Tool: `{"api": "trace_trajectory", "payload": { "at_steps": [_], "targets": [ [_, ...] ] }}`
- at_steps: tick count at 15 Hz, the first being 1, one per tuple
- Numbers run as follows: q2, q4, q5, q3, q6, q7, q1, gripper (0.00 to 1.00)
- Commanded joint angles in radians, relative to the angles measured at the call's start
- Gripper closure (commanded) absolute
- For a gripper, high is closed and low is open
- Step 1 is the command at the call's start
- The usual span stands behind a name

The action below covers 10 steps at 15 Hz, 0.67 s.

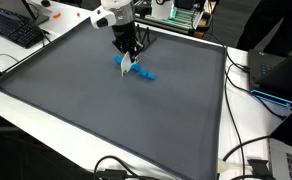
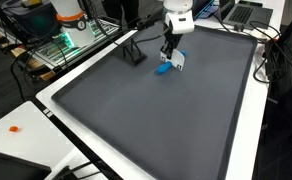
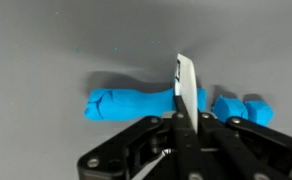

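White blade (image 3: pixel 186 80): thin, upright, across blue dough roll (image 3: pixel 131 103) near one end. Roll flat on grey mat (image 3: pixel 46 40); short blue piece (image 3: pixel 241 107) just beside.

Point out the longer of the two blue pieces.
The long blue piece left of the white blade in the wrist view; the blue stub beyond it is much shorter.

- No writing, label, brand, number or sign can be read in any view.
- Keyboard (image 1: pixel 14 30), just past the far corner of the grey mat (image 1: pixel 86 115): its key legends are too small to make out.
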Motion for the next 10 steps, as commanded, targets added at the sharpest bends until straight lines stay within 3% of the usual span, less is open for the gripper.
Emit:
{"api": "trace_trajectory", "payload": {
  "at_steps": [1, 10],
  "targets": [
    [0.021, -0.03, 0.055, 0.032, 0.033, -0.036, -0.018, 0.99],
    [0.023, -0.037, 0.093, 0.026, 0.05, 0.005, -0.016, 0.99]
  ]
}}
